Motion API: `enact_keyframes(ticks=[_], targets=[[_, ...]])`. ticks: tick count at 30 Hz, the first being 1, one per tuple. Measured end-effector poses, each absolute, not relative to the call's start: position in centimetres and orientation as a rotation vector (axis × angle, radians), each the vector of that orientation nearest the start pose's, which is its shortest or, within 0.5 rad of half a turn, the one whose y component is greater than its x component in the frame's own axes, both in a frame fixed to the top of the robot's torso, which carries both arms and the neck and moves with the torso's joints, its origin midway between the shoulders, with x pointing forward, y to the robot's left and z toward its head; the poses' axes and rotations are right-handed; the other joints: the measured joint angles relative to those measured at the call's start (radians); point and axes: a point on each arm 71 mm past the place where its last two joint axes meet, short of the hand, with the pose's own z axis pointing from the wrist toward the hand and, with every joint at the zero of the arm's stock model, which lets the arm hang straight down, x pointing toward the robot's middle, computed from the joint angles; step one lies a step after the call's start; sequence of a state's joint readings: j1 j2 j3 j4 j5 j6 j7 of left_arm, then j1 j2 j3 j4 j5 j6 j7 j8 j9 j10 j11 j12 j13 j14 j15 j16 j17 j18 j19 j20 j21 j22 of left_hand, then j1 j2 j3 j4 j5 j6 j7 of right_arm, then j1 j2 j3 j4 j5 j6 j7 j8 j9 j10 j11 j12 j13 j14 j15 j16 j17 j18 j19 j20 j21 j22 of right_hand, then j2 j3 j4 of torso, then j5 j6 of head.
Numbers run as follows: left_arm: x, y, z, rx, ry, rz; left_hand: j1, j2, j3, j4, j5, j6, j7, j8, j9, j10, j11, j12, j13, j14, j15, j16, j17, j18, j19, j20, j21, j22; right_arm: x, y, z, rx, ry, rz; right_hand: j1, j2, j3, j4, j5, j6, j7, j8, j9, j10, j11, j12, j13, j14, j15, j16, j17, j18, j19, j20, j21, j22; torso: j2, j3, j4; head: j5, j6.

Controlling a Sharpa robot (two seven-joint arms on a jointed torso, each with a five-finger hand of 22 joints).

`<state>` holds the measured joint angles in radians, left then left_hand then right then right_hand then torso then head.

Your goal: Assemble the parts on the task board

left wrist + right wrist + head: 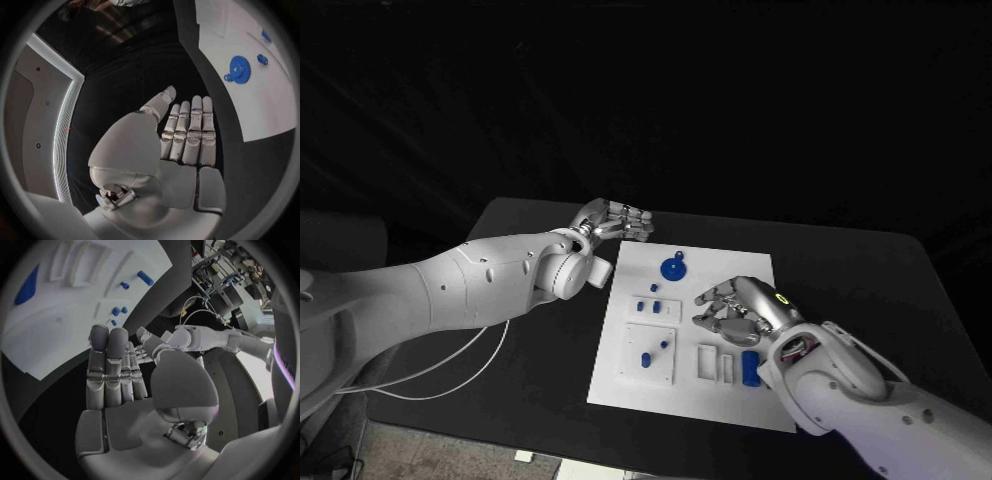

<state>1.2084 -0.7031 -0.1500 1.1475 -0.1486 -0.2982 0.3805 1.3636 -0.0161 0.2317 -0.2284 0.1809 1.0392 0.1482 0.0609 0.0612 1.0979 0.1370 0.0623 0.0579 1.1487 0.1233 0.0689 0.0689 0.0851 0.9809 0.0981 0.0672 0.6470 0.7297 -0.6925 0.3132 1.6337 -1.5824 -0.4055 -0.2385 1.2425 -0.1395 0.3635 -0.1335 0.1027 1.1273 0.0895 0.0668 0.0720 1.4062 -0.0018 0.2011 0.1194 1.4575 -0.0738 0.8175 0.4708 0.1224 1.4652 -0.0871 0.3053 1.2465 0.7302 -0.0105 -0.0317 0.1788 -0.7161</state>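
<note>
Both hands were empty, fingers extended: left hand (pixel 615 219) off the task board (pixel 625 385)'s far-left corner, right hand (pixel 740 308) hovering above its middle, likely poised to pick the blue gear (pixel 674 270).

task board (pixel 625 375): matt white plastic | parts (pixel 674 269): blue plastic (smooth) | table (pixel 877 270): matt black

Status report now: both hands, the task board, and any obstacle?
Left hand open, off the board's far corner. Right hand open, above the task board. Blue gear and small blue parts lie on board, none held. No obstacle seen.

Dim, dark surroundings; wrist views bend strongly toward their rims.
</note>
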Motion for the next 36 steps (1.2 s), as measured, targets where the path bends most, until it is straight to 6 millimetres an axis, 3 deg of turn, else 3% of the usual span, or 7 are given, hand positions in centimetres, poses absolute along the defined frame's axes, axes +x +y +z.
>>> enact_keyframes(ticks=[2, 5, 11, 14, 19, 27, 36], targets=[[53.8, 25.7, -23.0, -0.985, 1.483, -1.229, 0.0, 0.008, 0.0, 0.0, 0.0, 0.008, -0.008, 0.0, 0.0, 0.006, -0.006, 0.0, 0.0, 0.001, -0.001, 0.0, 0.0, 0.0, 0.0, 0.0, 0.0, 0.002, 42.3, -13.6, -24.6, 0.164, 1.697, 0.855, -0.02, 0.018, -0.049, 0.013, 0.01, 0.018, -0.008, 0.0, 0.002, 0.043, -0.028, 0.132, 0.112, 0.006, -0.017, 0.028, 0.02, -0.012, -0.001, -0.018, 0.078, 0.025, -0.002, 0.0014, -0.0024, -0.01, 0.004], [53.6, 26.0, -23.2, -0.986, 1.496, -1.233, -0.002, 0.01, -0.003, 0.003, 0.0, 0.017, -0.006, 0.0, 0.0, 0.014, -0.01, 0.0, 0.0, 0.009, -0.009, 0.0, 0.0, 0.0, 0.006, -0.006, 0.006, 0.009, 42.7, -15.5, -24.4, 0.213, 1.768, 0.855, -0.052, 0.066, -0.101, 0.064, 0.014, 0.023, -0.017, 0.0, 0.013, -0.132, -0.034, 0.519, 0.524, -0.012, -0.027, 0.099, 0.096, -0.039, 0.0, -0.037, 0.179, 0.058, -0.005, 0.0036, -0.006, -0.023, 0.009], [53.0, 26.1, -23.5, -0.983, 1.523, -1.259, -0.021, 0.012, -0.036, 0.043, -0.004, 0.017, -0.006, 0.0, 0.0, 0.057, -0.024, 0.0, 0.0, 0.032, -0.018, 0.0, 0.003, 0.0, 0.027, -0.009, 0.002, -0.018, 43.4, -18.8, -25.0, 0.313, 1.936, 0.776, -0.086, 0.073, -0.079, 0.123, 0.008, 0.031, -0.025, 0.0, 0.077, -0.117, -0.032, 0.779, 0.886, -0.027, -0.026, 0.176, 0.207, -0.039, 0.0, -0.037, 0.268, 0.062, -0.014, 0.0077, -0.014, -0.047, 0.013], [52.8, 26.0, -23.6, -0.98, 1.53, -1.273, -0.023, 0.01, -0.065, 0.062, -0.004, 0.017, -0.006, 0.0, 0.0, 0.067, -0.024, 0.0, 0.0, 0.032, -0.018, 0.0, 0.005, 0.0, 0.038, -0.008, 0.0, -0.059, 43.5, -19.7, -25.7, 0.351, 2.016, 0.723, -0.123, 0.088, -0.072, 0.148, -0.035, 0.028, -0.029, 0.0, 0.089, -0.101, -0.033, 0.813, 0.942, -0.027, -0.026, 0.196, 0.246, -0.039, 0.0, -0.037, 0.301, 0.062, -0.017, 0.009, -0.0153, -0.055, 0.013], [52.5, 25.9, -23.8, -0.978, 1.541, -1.294, -0.027, 0.006, -0.126, 0.089, -0.01, 0.013, -0.009, 0.0, 0.0, 0.067, -0.024, 0.0, 0.0, 0.032, -0.018, 0.0, 0.006, 0.0, 0.047, -0.007, 0.0, -0.124, 43.4, -20.8, -26.7, 0.399, 2.15, 0.617, -0.154, 0.059, -0.043, 0.177, -0.049, 0.029, -0.031, 0.0, 0.107, -0.084, -0.034, 0.839, 1.009, -0.027, -0.026, 0.216, 0.302, -0.039, 0.0, -0.036, 0.347, 0.062, -0.023, 0.0109, -0.0171, -0.07, 0.009], [52.1, 25.5, -23.9, -0.952, 1.562, -1.327, 0.004, 0.02, -0.347, 0.121, -0.074, 0.021, -0.023, 0.0, 0.0, 0.076, -0.026, 0.0, 0.0, 0.021, -0.007, 0.0, 0.007, -0.018, 0.034, 0.005, 0.0, -0.305, 43.1, -21.5, -27.9, 0.442, 2.28, 0.478, -0.189, 0.05, -0.095, 0.244, -0.049, 0.019, -0.028, 0.0, 0.096, -0.078, -0.033, 0.794, 1.03, -0.027, -0.026, 0.197, 0.331, -0.039, 0.0, -0.036, 0.359, 0.061, -0.026, 0.0097, -0.0179, -0.088, 0.009], [52.0, 25.3, -23.9, -0.931, 1.573, -1.344, 0.006, 0.023, -0.371, 0.131, -0.074, 0.021, -0.022, 0.0, 0.0, 0.076, -0.026, 0.0, 0.0, 0.021, -0.007, 0.0, 0.007, -0.018, 0.063, 0.002, 0.0, -0.42, 42.9, -20.9, -29.2, 0.447, 2.329, 0.401, -0.175, 0.035, -0.097, 0.277, -0.049, 0.019, -0.028, 0.0, 0.09, -0.062, -0.03, 0.771, 1.073, -0.027, -0.026, 0.183, 0.374, -0.039, 0.0, -0.036, 0.367, 0.061, -0.026, 0.0097, -0.0171, -0.09, 0.001]])
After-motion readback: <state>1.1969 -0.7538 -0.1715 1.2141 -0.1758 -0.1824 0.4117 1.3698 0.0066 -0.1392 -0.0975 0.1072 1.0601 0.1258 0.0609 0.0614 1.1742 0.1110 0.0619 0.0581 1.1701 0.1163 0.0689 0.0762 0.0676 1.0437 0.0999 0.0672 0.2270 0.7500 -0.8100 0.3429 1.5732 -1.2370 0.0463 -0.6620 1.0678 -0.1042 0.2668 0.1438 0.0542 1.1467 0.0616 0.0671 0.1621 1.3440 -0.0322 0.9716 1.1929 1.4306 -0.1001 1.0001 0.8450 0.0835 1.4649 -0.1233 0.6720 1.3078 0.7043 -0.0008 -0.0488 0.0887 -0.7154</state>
